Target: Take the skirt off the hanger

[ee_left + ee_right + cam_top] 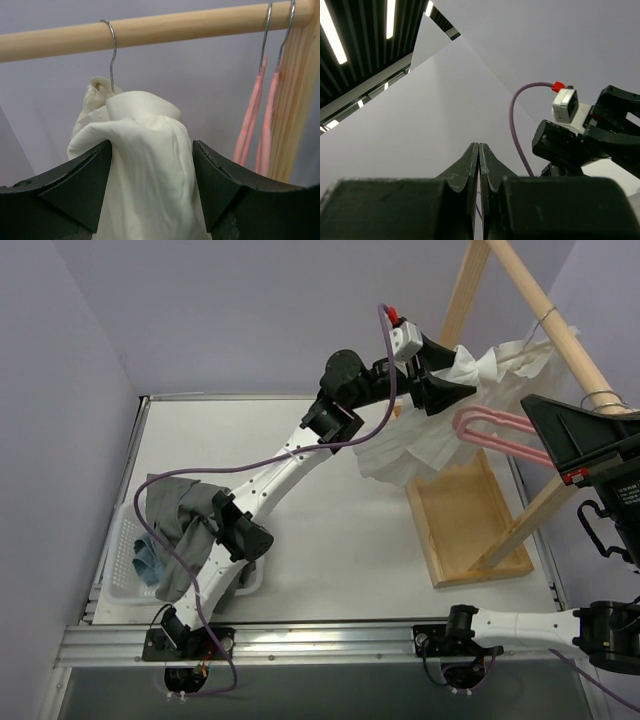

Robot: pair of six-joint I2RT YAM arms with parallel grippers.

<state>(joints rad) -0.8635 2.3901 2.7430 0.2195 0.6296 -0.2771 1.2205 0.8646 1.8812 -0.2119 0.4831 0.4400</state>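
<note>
Left wrist view is showing the black left gripper (152, 150) pinching the bunched white fabric skirt (142, 117), hanging centre-frame by a thin wire hanger hook (114, 52) from the round wooden rail (190, 22), while the black right gripper (479, 150) is holding its fingers pressed together.

The skirt (415, 445) is white and finely pleated. It hangs in the upper right of the overhead view, with its lower part fanned out to the left. Its top is bunched into thick, soft folds around the hanger (112, 47), whose thin metal hook loops over the wooden rail (150, 27). The left pincer (151, 147) clasps the bunched cloth just under the hook.
</note>
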